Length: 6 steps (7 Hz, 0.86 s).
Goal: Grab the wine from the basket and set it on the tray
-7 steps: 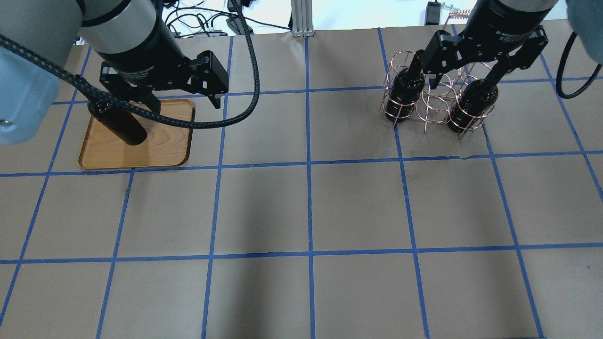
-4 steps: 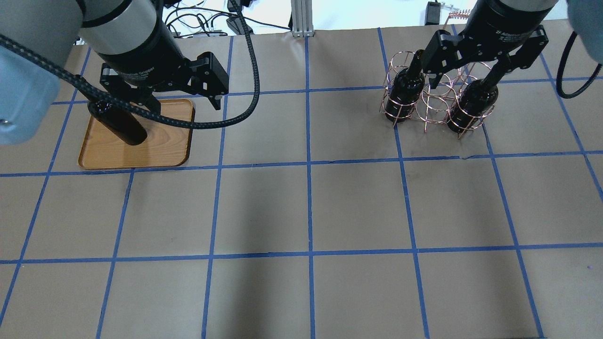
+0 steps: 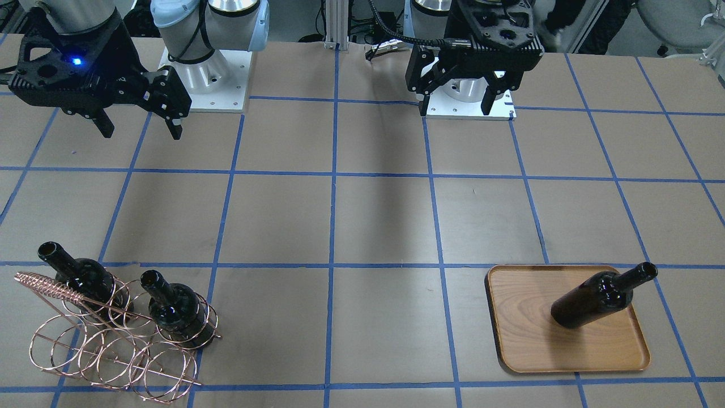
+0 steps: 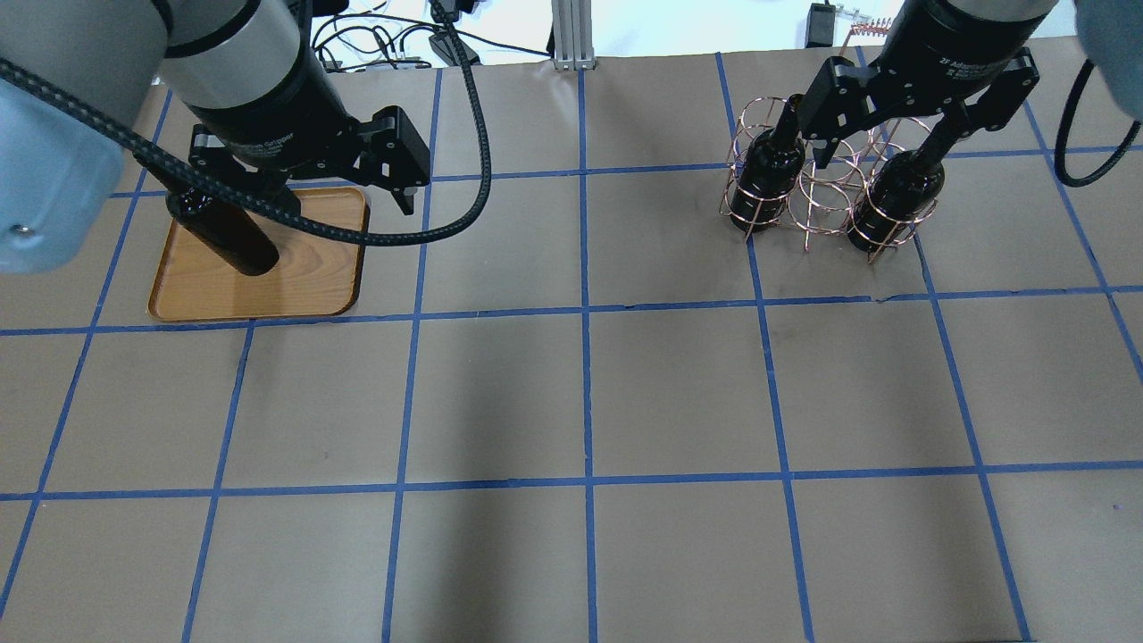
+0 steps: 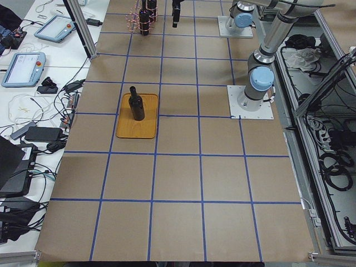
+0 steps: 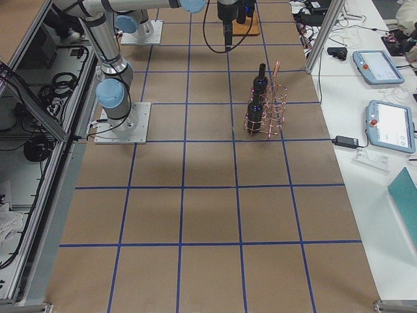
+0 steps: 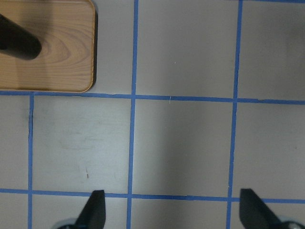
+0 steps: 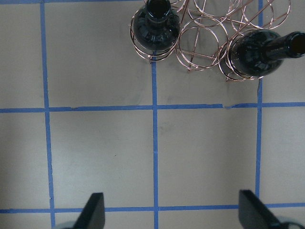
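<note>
One wine bottle (image 3: 603,294) is on the tray (image 3: 566,362), upright on its base with the mouth up and nothing touching it. The tray lies on the left half of the worktop (image 3: 368,226), on the far side from the robot bases. We judge upright on flat wood to be the stable pose; the low rim would stop a slide, not a tip.

The left gripper (image 3: 455,106) is empty, its fingers (image 7: 95,210) spread wide. The wrist points straight down and is held high. Its wrist view has the tray only in the far-left corner, so the gripper is to the near right of the bottle, not over it. We read that as standing clear of the neck so it can't knock the bottle.

The basket (image 3: 107,345) is on the right half, also far from the bases. A second bottle (image 8: 155,26) stands in a left ring and a third bottle (image 8: 257,52) in a right ring, both necks up. The middle ring (image 8: 198,45) between them holds nothing. The rings hug the bottle shoulders, which is what keeps them upright.

The right gripper (image 3: 141,131) is also empty, its fingers (image 8: 93,212) wide apart. It points straight down and is held high, with the basket just beyond it on the far side. We take the wide opening as set up for a neck grasp. Any pull should go straight up, or the wire may drag the basket along.
</note>
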Motion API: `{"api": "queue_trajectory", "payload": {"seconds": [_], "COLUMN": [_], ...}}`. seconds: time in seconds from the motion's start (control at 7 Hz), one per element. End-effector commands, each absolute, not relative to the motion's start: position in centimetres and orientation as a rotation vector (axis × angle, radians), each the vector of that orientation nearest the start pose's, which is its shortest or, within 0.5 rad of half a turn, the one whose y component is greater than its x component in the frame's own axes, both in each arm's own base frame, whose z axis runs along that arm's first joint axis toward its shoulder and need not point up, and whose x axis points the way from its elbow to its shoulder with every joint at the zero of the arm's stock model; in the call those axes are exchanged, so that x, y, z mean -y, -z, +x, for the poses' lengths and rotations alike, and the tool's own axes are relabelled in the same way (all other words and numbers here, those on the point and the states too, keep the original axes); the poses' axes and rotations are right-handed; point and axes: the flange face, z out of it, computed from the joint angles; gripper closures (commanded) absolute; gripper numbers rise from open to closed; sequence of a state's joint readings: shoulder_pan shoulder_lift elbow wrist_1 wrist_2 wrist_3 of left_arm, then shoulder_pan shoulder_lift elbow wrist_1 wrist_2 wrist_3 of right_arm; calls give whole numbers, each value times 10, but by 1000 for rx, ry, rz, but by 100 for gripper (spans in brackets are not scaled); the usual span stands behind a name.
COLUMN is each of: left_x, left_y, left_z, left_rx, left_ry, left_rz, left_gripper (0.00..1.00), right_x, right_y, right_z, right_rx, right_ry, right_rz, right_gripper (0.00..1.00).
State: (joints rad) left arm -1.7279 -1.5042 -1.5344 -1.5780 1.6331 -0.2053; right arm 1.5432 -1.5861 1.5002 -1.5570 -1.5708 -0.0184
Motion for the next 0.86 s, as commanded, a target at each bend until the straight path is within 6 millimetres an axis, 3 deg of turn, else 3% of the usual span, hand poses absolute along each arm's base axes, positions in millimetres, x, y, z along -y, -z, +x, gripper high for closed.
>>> {"api": "queue_trajectory", "payload": {"seconds": [0.0,0.43,0.71], "left_x": [437,435,423], "left_y": [-538,-539,-548], "left_z": [-191,-191,-190], "left_rx": [-3024,-3024,-3022], "left_ry": [147,145,143], "left_rz": [-77,-77,-74], "left_gripper": [0,0,0], "right_x": [494,493,494], "right_y": [-530,-530,-530], "right_z": [120,119,118], "right_rx": [-3141,-3141,-3141], "right_ry": [116,118,116], "right_rz": [14,17,19], "right_gripper": [0,0,0]}}
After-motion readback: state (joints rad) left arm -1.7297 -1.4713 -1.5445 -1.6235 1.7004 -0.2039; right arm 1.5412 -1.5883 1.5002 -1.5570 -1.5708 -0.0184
